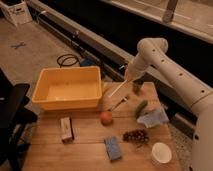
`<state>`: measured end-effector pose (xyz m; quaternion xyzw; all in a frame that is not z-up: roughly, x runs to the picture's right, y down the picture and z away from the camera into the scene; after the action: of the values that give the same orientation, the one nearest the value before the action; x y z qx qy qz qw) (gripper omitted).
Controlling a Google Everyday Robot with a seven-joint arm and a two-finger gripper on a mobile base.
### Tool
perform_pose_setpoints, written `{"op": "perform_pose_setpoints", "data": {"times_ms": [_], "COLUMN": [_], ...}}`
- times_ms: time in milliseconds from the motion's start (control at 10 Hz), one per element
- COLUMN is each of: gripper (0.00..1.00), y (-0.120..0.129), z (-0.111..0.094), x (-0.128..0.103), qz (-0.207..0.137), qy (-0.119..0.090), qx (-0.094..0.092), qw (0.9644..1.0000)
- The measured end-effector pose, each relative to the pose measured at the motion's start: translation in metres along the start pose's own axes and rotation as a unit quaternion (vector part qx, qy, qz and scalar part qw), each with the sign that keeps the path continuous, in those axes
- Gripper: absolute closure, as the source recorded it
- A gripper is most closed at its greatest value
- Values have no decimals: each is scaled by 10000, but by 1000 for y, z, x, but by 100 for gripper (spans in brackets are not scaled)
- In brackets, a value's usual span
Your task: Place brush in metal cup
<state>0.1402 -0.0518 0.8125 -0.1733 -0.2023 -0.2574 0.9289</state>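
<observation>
Hanging the claw (129, 76) over the counter's (85, 156) far edge, gripping the brush (117, 91) slanting between yellow bin (67, 91) and metal cup (136, 88); crowding nearer with fruit (106, 118), cucumber (141, 107); leaving bare wood by the box (66, 129).

Claw (128, 79) with brush (117, 91) near metal cup (136, 88)

wooden table (85, 142) | yellow bin (65, 102), orange (105, 118), sponge (113, 148), white bowl (154, 154), cloth (153, 118) | gripper (130, 80) holding brush (118, 90) above far edge

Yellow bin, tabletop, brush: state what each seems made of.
Yellow bin: likely plastic, smooth uniform colour, faint sheen. Tabletop: wood, visible plank lines, matte. Brush, held tilted by the shut gripper above the table's far side: probably white plastic, plain pale handle; bristles unclear.
</observation>
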Motion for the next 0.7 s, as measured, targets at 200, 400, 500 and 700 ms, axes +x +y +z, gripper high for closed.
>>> {"op": "perform_pose_setpoints", "data": {"times_ms": [200, 400, 500, 700], "gripper": [100, 100, 100, 100], "y": [-15, -31, -32, -37], "z": [8, 13, 10, 10], "x": [-5, -11, -5, -8], "qz": [301, 520, 763, 900], "qy": [294, 525, 679, 712], "qx": [181, 266, 399, 494], "qw": [9990, 9969, 9940, 9922]}}
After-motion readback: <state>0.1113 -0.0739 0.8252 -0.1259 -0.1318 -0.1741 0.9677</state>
